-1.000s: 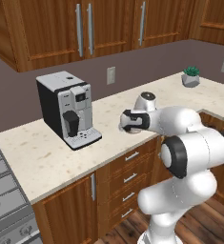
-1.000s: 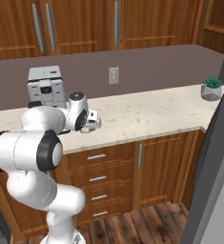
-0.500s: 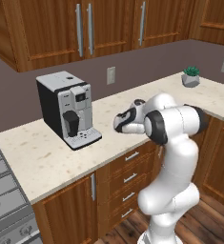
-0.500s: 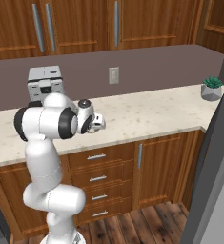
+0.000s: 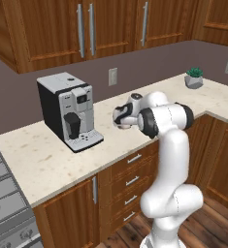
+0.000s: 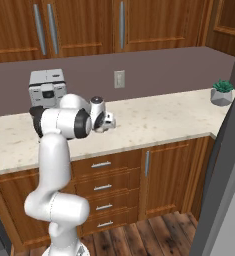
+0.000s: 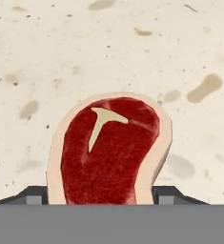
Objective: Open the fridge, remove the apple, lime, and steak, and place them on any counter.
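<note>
Arm swung left — steak between fingers

Compared with a second ago, the arm's elbow and forearm now stand upright; earlier they were folded low in front of the cabinets. The big dark-banded joint sits higher, level with the counter edge, where a second ago it hung lower beside the drawers. The gripper is a little further over the cream surface in the left base view, nearer the coffee machine. In the right base view the gripper is slightly further right than before.
</note>
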You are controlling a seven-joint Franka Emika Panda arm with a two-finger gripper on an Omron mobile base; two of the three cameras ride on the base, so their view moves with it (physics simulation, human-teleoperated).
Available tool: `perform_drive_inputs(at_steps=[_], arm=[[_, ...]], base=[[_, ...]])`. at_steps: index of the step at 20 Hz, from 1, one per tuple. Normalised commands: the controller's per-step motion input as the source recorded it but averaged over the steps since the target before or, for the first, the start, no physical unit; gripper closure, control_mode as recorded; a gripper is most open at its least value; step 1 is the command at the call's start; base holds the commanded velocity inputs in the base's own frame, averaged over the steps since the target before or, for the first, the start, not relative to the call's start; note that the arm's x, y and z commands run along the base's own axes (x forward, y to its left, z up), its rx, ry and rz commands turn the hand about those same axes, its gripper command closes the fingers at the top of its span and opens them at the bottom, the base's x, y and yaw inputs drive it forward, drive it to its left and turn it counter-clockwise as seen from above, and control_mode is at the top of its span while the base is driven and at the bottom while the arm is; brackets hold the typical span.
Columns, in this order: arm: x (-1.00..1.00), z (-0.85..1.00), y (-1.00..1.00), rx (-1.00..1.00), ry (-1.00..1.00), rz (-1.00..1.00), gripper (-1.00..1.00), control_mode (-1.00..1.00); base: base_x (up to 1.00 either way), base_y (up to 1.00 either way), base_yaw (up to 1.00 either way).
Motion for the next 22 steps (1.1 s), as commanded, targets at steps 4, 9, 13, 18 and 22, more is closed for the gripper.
perform_drive_inputs(at_steps=[4,9,13,18,22], arm=[[-0.36,-0.66,-0.14,0.00,0.00,0.00,-1.00,-1.00],[-1.00,-0.44,-0.05,0.00,-0.01,0.00,-1.00,-1.00],[-1.00,-0.01,0.00,0.00,-0.15,0.00,-1.00,-1.00],[-1.00,0.91,0.00,0.00,-0.42,0.00,-1.00,-1.00],[-0.99,1.00,0.21,0.00,-0.12,0.11,-1.00,-1.00]], base=[[0.00,0.00,0.00],[0.00,0.00,0.00],[0.00,0.00,0.00],[0.00,0.00,0.00],[0.00,0.00,0.00]])
